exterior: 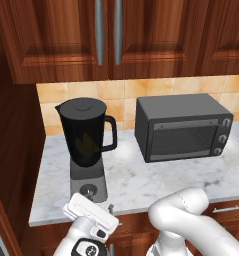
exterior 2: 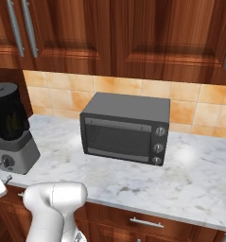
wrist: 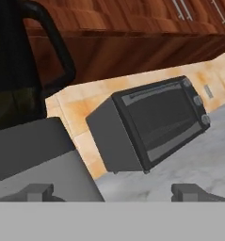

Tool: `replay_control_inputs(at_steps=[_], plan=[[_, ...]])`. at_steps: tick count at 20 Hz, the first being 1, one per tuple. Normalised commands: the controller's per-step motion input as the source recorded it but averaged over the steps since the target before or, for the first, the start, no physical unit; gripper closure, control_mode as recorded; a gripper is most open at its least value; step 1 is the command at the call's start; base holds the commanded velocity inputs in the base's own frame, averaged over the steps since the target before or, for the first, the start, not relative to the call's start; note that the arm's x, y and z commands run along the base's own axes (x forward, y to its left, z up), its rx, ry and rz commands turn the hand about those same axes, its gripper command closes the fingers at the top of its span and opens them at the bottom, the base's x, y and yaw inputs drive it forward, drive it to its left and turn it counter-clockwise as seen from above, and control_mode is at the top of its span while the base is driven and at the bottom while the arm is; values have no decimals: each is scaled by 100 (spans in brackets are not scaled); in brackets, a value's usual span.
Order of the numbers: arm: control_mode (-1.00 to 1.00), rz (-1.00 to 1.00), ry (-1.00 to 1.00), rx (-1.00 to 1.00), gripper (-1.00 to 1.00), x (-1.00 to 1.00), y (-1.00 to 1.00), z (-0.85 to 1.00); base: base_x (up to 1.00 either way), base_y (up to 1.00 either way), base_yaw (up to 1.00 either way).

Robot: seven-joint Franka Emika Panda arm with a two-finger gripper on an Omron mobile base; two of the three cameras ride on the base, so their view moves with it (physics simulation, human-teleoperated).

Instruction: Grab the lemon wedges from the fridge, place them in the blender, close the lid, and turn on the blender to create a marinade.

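Marble counter [exterior: 141,180] under wood cabinets: I see the blender [exterior: 86,145], lid [exterior: 82,104] on, lemon wedges [exterior: 87,144] inside, left of the toaster oven [exterior: 183,127]; my gripper [wrist: 113,193] sits low at its base, jaws wide, empty.

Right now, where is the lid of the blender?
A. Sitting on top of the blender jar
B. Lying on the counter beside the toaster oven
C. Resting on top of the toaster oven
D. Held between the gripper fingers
A: in the left base view the lid sits on the mouth of the blender jar, while the gripper stands open near the blender base, holding nothing.
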Motion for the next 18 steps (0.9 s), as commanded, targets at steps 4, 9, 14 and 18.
replay_control_inputs(at_steps=[4,9,14,18], plan=[[-100,0,0,0,-100,28,2,-57,0,0,0],[-100,0,0,0,-100,15,8,-60,0,0,0],[-100,0,0,0,-100,14,8,-47,0,0,0],[-100,0,0,0,-100,24,0,-34,0,0,0]])
